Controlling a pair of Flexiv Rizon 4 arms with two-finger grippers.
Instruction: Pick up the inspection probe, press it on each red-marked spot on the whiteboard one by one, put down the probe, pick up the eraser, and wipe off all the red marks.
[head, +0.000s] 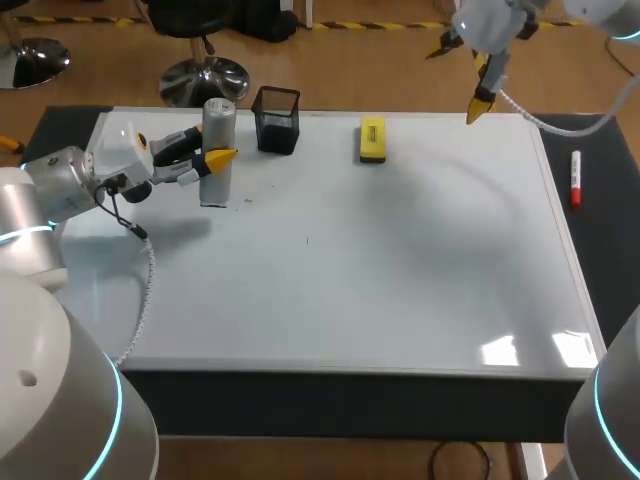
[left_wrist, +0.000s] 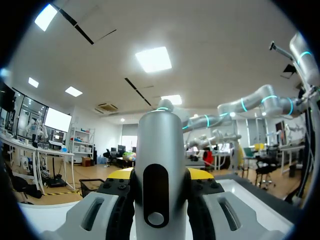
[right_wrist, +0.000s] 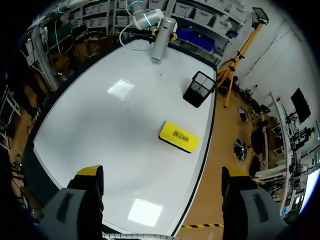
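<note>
Head view shows the probe (head: 217, 150) upright above the whiteboard (head: 380, 270), clamped from two sides by the left gripper (head: 208, 148). To press well, hold it vertical, grip firmly and come straight down on each mark; I can make out no clear red spot. The right gripper (right_wrist: 162, 172) hangs wide open and holds nothing, with the eraser (right_wrist: 179, 136) ahead of its fingers.

Table (head: 598, 245): covered by a whiteboard (head: 400, 280).
Far edge: probe (head: 217, 150) held upright in the air by the left gripper, black mesh cup (head: 277, 120) beside it, yellow eraser (head: 372, 139) laid flat.
Right strip: red marker (head: 575, 178) laid on bare table.
</note>
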